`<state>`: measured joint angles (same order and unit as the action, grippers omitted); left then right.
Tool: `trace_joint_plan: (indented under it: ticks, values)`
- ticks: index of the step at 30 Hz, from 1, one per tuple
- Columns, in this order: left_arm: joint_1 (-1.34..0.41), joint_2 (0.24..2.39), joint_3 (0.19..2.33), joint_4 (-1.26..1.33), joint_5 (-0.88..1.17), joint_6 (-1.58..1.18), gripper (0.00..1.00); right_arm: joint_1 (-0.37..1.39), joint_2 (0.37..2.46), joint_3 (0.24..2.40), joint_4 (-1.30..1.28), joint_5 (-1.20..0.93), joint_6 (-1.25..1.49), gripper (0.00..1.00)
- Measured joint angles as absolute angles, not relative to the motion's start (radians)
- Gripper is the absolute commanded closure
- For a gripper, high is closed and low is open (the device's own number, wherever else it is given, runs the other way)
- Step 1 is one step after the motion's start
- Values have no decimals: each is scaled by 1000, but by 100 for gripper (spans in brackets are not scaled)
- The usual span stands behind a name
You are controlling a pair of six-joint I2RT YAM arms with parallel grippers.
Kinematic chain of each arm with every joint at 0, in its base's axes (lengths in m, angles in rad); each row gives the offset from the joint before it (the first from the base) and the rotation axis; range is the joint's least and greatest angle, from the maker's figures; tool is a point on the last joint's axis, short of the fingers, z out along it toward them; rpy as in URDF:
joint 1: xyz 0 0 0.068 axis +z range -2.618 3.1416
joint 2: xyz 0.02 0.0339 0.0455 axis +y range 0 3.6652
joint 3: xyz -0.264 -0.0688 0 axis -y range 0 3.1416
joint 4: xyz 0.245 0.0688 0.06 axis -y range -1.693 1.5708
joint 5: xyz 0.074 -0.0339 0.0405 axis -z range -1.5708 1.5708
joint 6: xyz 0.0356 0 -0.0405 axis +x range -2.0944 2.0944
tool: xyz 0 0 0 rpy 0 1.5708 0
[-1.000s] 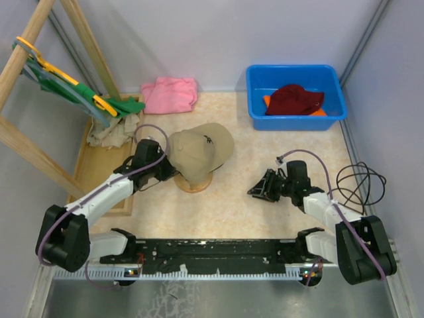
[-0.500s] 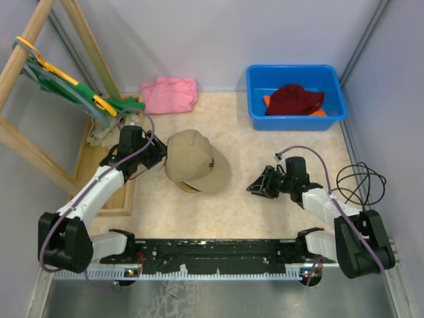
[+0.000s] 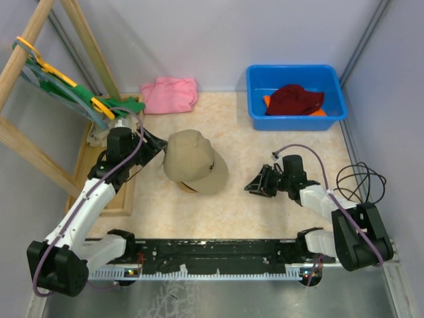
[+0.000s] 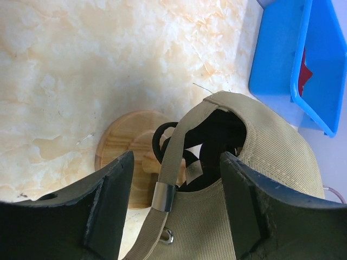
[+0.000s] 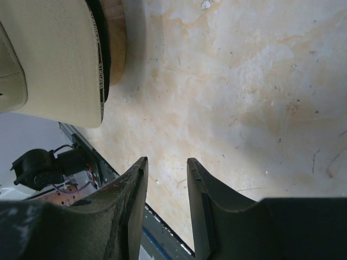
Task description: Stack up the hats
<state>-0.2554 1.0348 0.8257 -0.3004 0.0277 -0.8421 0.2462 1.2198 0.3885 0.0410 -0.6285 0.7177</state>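
The tan cap sits on a round wooden stand in the middle of the table. In the left wrist view the tan cap shows its back strap, with black fabric under it. My left gripper is open just left of the cap's back; the strap lies between its spread fingers, not gripped. The dark red hat lies in the blue bin on an orange hat. My right gripper is open and empty, low over bare table.
A pink folded cloth lies at the back. A green garment on a yellow hanger hangs on a wooden rack at the left, above a wooden tray. A black cable coils at the right edge.
The left gripper turned the tan cap on the stand, let it go and drew back to the upper left. The right gripper crept slightly left.
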Motion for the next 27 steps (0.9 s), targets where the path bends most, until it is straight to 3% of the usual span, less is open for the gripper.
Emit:
trace_joint_plan:
  ticks: [9,12,15,19,27]
  values:
    - [-255,963,826,-402,-95,-861,27,249,1220,395,52,-629,718,65]
    - [-255,913,826,-436,-136,-864,31,249,1220,395,52,-629,718,65]
    - [-255,887,826,-463,-146,-867,45,249,1220,395,53,-629,718,65]
    - [-255,879,811,-495,-120,-874,79,252,1227,395,60,-629,718,65]
    - [-257,811,730,-571,-51,-872,100,253,1240,395,63,-630,718,65]
